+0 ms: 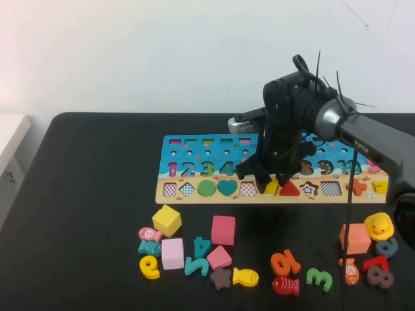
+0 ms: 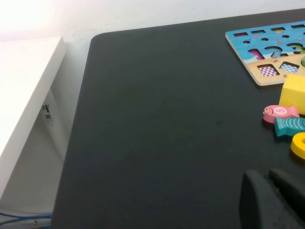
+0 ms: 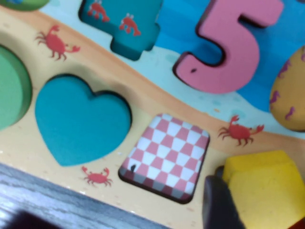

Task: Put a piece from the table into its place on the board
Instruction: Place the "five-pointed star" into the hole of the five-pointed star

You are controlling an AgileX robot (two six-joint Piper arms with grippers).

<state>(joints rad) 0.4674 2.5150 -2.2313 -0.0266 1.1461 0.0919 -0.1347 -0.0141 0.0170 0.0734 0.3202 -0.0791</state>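
Right gripper (image 1: pixel 271 183) is clamped on the piece (image 1: pixel 271 188), apparently tilted over its slot on the board (image 1: pixel 194 146). Releasing it skewed risks jamming. Left gripper (image 2: pixel 267 200) parked on the table (image 2: pixel 157 133); fingers' state unclear.

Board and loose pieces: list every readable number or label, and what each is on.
"5": pink number piece on the board, beside the right gripper shut on the yellow piece.
"4": teal number piece on the board.
"6": pink fish on the table, near the left gripper.
"3": loose green number.
Lettering on the right arm: unreadable.
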